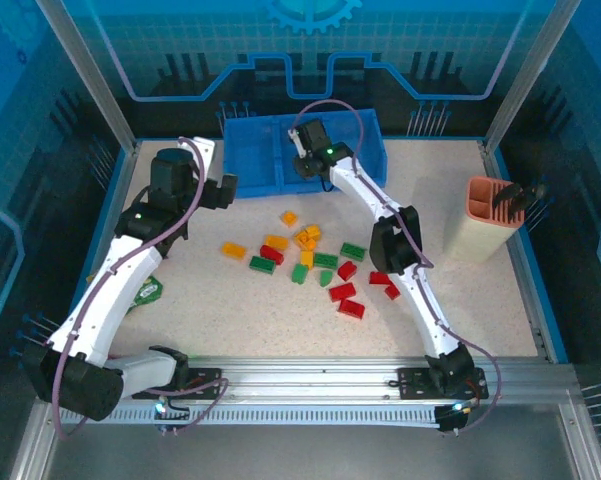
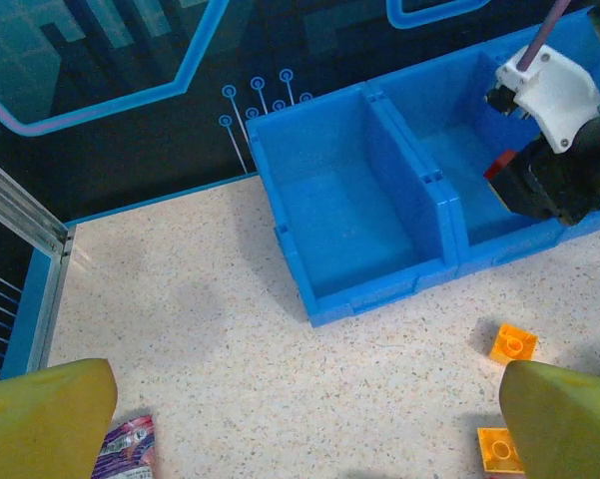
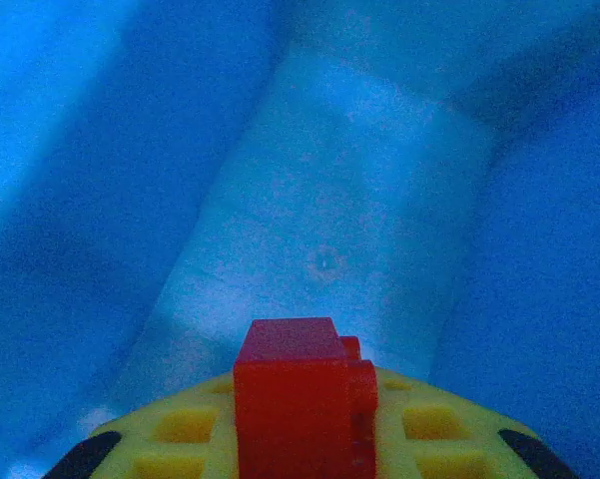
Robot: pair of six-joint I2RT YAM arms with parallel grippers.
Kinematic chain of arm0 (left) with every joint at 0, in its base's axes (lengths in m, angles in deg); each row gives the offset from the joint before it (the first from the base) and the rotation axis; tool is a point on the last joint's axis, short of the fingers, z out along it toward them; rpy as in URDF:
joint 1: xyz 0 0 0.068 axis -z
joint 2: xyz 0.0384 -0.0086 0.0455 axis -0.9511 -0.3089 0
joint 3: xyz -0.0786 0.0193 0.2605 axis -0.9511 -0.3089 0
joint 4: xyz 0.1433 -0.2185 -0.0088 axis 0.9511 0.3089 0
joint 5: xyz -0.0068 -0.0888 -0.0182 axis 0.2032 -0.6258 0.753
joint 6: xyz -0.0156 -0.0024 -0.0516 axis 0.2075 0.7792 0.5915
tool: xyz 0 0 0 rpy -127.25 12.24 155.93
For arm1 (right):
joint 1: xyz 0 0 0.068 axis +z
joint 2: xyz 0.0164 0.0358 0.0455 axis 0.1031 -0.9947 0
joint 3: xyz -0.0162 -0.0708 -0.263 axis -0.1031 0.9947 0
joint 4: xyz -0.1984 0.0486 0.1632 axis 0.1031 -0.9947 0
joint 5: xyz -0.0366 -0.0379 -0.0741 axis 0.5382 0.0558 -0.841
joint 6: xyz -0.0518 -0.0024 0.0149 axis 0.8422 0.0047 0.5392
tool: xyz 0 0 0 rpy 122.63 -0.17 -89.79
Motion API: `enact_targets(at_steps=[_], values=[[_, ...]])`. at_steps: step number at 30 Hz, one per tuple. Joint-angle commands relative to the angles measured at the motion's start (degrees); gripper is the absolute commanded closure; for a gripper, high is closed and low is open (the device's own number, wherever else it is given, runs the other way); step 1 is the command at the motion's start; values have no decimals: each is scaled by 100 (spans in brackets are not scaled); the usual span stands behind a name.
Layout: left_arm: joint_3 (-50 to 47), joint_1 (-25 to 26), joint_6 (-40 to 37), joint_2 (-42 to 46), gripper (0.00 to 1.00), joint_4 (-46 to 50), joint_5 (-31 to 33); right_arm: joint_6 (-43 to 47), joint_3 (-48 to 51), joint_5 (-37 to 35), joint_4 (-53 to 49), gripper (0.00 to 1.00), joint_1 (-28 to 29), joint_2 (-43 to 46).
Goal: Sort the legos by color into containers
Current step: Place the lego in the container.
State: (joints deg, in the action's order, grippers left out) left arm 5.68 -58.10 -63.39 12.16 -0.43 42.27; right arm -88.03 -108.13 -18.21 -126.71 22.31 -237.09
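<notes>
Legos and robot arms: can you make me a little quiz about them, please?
1. True or false: the right gripper holds a green brick.
2. The left gripper is: A open, B shut on a lego, C inside the blue tray.
3. Which three colours are the loose legos on the table?
Key: 1 false, it grips a red brick. 2 A. 3 red, green, orange.
</notes>
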Motion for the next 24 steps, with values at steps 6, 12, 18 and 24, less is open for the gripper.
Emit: enact_targets(at_steps=[6,12,18,24], values=[[78,50,210,-188,1,106,36,-208,-281,493,166,71,-137,-219],[387,187,1655,-918,1,824,233,-270,-17,639,180,62,-108,-181],[184,528,3189,-1549,1,318,10,6,548,705,563,52,2,398],[434,683,3938,-2433,5,364,-56,182,1252,929,817,51,67,1167]])
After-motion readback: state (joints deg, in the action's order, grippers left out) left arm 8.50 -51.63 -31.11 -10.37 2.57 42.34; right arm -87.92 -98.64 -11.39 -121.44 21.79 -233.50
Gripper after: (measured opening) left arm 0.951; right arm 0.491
